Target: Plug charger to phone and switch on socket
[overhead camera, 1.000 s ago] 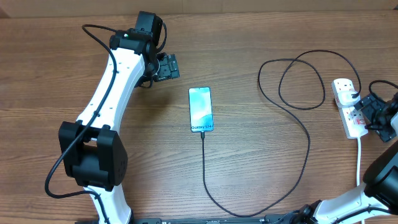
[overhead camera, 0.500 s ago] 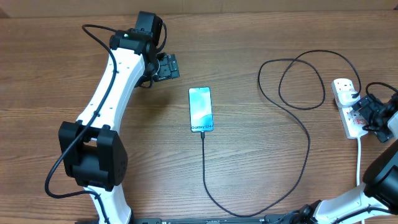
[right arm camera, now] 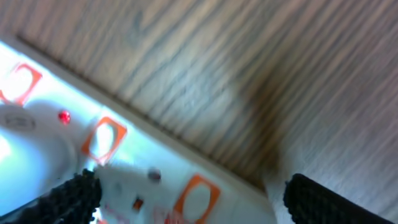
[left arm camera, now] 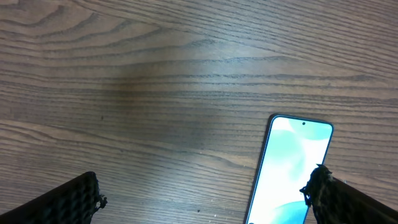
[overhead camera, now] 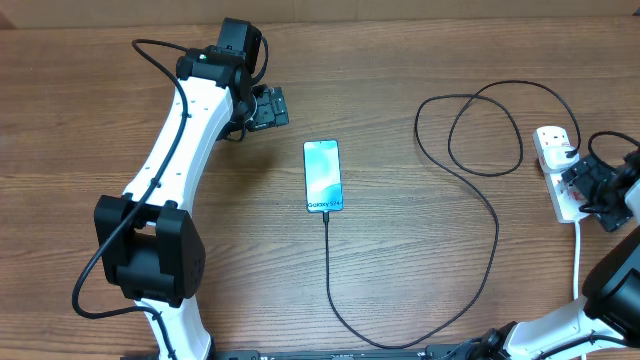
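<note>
The phone [overhead camera: 322,176] lies flat mid-table, its light blue screen up; the left wrist view shows its top end [left arm camera: 287,163]. The charger [overhead camera: 326,250], a thin black cable, meets the phone's near end and loops right to a white plug in the socket [overhead camera: 550,140]. This socket is a white power strip at the right edge. My right gripper [overhead camera: 583,181] hovers open just over it, and in the blurred right wrist view its fingers straddle the strip [right arm camera: 134,171] and its orange-red switches [right arm camera: 104,138]. My left gripper [overhead camera: 268,108] is open, above and left of the phone, holding nothing.
The white cord [overhead camera: 579,255] of the power strip runs down toward the front right. The charger forms a wide loop [overhead camera: 480,130] between phone and strip. My left arm [overhead camera: 180,140] stretches across the left half of the wooden table.
My right gripper has edged left onto the power strip. The left arm, the phone and the cable have not moved.
</note>
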